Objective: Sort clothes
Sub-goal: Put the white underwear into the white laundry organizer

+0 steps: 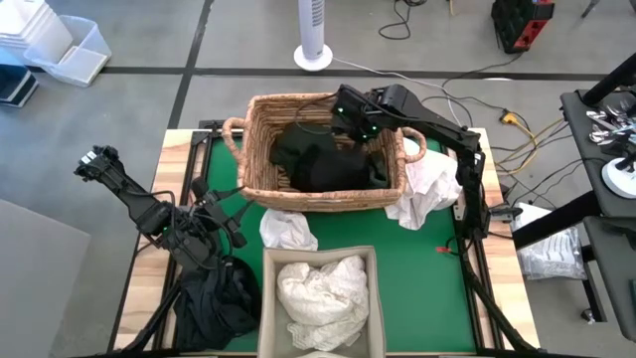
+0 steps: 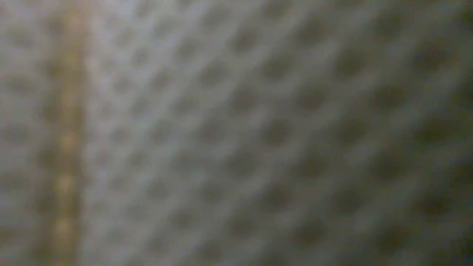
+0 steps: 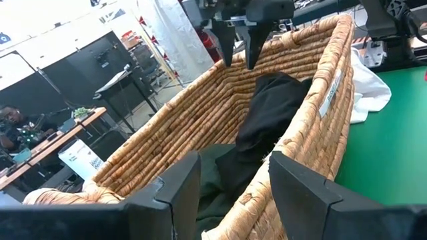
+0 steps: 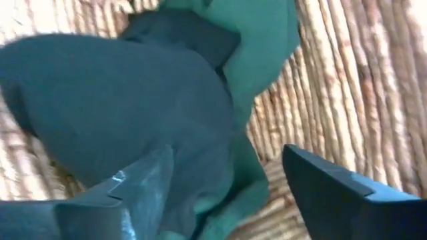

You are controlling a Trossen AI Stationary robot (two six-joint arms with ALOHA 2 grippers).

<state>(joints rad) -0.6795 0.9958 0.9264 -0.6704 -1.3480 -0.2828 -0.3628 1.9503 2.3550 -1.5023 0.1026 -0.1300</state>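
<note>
A wicker basket (image 1: 260, 109) at the table's far middle holds dark clothes: a black garment (image 1: 323, 159) and a dark green one (image 4: 260, 40). My right gripper (image 1: 343, 111) is open over the basket's far side, its fingers pointing down, just above the black garment (image 4: 113, 100) and clear of it. It also shows in the left wrist view (image 3: 239, 57). My left gripper (image 1: 235, 214) is open and empty at the table's left, facing the basket's near left wall (image 3: 293, 140). A white garment (image 1: 427, 189) lies beside the basket's right end. Another white garment (image 1: 286, 231) lies on the green mat.
A grey box (image 1: 373, 298) at the near middle holds a white garment (image 1: 320, 288). A black garment (image 1: 214, 298) lies heaped at the near left. The low view is filled by a blurred mesh surface (image 2: 236, 133). Bare green mat (image 1: 427, 278) shows at the near right.
</note>
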